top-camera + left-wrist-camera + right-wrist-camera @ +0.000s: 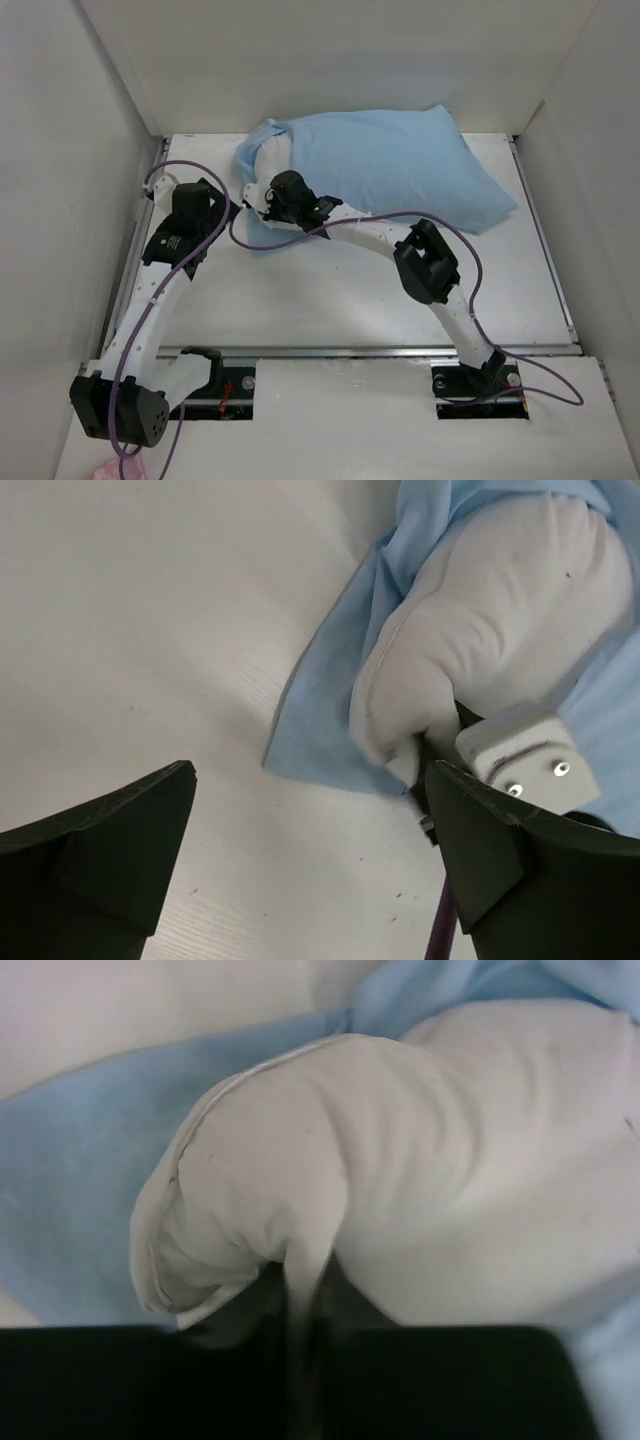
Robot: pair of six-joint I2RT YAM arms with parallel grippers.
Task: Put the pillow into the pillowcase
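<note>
Right end effector [300, 1335]: pinches a pleat of the pillow [450, 1160]. A fold of white fabric is drawn down into the narrow gap between its dark fingers.
Left end effector [310, 780]: fingers spread wide with nothing between them. It hangs over bare tabletop [150, 630], just beside the loose blue edge of the pillowcase [320, 720].
The two end effectors: near each other at the pillowcase's open end, but apart.
Pillowcase contents: it holds most of the pillow. Seen from the top camera, the filled light-blue sleeve lies plump across the far side of the tabletop, with its closed end to the right and its open end to the left.
Pillowcase mouth: bunched and wrinkled around the pillow, with a flat flap of blue cloth lying on the tabletop under the white end.
Pillow: one rounded white end bulges out of the mouth, and the rest is covered by blue fabric.
Right arm [430, 265]: rises from its base at the near right and bends at the elbow. Its forearm stretches leftward across the tabletop to the exposed pillow end.
Left arm [150, 290]: runs from its base at the near left forward along the left side, with the wrist turned toward the mouth.
Cable [370, 215]: purple, looping along the right arm.
</note>
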